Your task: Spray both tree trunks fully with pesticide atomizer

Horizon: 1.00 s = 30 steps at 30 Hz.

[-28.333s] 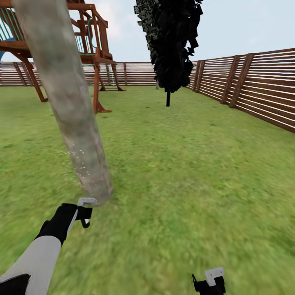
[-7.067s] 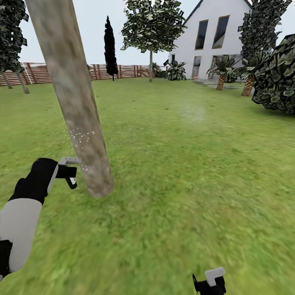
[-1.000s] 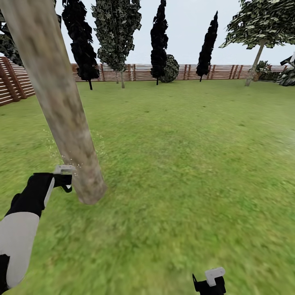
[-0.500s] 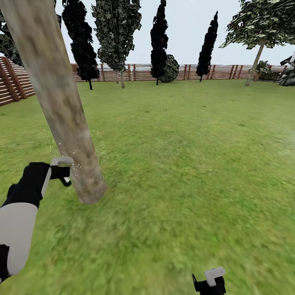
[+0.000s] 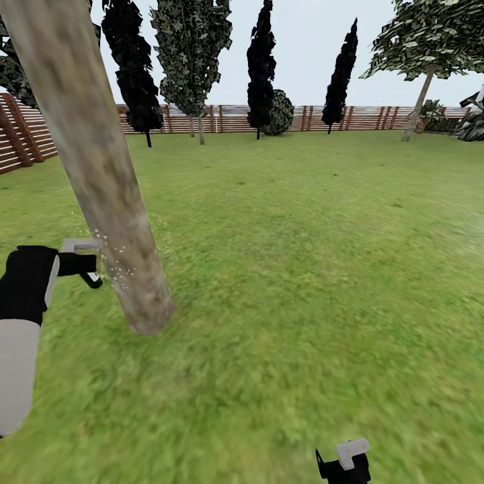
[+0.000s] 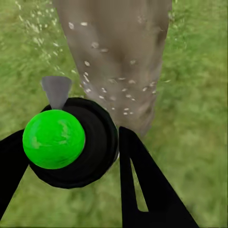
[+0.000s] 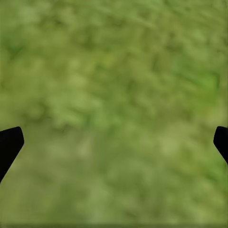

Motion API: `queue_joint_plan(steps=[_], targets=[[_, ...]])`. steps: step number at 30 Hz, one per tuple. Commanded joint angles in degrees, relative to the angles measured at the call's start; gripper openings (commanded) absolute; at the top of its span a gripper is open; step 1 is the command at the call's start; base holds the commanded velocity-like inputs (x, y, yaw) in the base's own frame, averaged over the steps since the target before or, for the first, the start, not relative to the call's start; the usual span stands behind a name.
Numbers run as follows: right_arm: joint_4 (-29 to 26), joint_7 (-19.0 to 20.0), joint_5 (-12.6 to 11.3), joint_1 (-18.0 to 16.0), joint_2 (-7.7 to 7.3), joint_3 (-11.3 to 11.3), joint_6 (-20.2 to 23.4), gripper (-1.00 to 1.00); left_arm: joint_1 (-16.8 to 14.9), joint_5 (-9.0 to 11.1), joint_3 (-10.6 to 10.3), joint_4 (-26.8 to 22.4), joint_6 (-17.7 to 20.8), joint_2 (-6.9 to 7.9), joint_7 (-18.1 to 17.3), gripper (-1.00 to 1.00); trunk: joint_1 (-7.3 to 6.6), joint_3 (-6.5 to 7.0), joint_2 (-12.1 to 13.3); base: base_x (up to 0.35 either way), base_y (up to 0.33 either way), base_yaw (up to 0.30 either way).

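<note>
The pesticide atomizer was pinched between the left gripper fingers, held just beside the tree trunk low down, with pale spray specks dotted on the bark. The right gripper was spread wide with nothing in it, hung over the lawn.

The tree trunk stands on the lawn at the left and leans to the left as it goes up. The left gripper is just beside the trunk, on its left, holding the pesticide atomizer between its fingers. The right gripper is low at the right, over the grass, well apart from the trunk. Far behind, a fence runs across, with a row of trees in front of it
</note>
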Motion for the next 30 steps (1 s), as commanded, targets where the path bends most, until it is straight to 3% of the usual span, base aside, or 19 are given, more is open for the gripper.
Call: queue_joint_plan(steps=[1,8,30], targets=[[0.00,0.00,0.00,0.03,0.00,0.00,0.00,1.00,0.31,0.62,-0.27,-0.04,0.10,0.90,-0.03,-1.00,0.00,0.00,0.00,0.000,0.000,0.000],[0.00,0.00,0.00,0.02,0.01,0.00,0.00,1.00,0.85,0.59,-0.67,-0.27,0.02,0.99,0.02,-1.00,0.00,0.00,0.00,0.018,-0.051,0.103],[0.00,0.00,0.00,0.06,-0.08,0.00,-0.02,1.00,0.86,0.50,-0.53,-1.60,0.02,1.03,0.13,-1.00,0.00,0.00,0.00,0.053,-0.264,0.004]])
